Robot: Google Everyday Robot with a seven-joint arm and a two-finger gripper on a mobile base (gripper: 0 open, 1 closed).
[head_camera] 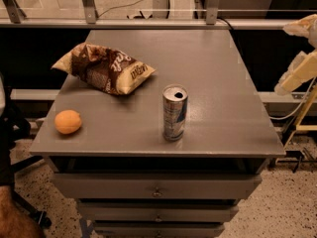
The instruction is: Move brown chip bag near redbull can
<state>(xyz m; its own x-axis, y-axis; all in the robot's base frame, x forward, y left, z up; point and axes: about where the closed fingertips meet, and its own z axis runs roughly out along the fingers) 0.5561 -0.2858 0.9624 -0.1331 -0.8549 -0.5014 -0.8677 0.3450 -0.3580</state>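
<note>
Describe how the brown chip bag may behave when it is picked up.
The brown chip bag looks wrinkled and puffy, so it is probably light and would crumple under a grasp. It lies flat, so it should not roll. The gripper is at the view's right edge, apart from it.

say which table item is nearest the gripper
The slim silver-and-blue redbull can; the gripper hangs right of the table, brown chip bag and round orange fruit farther left.

My hand [302,27] hangs beyond the surface's [218,73] right edge, near its far corner, with my arm [298,73] above it.
</note>
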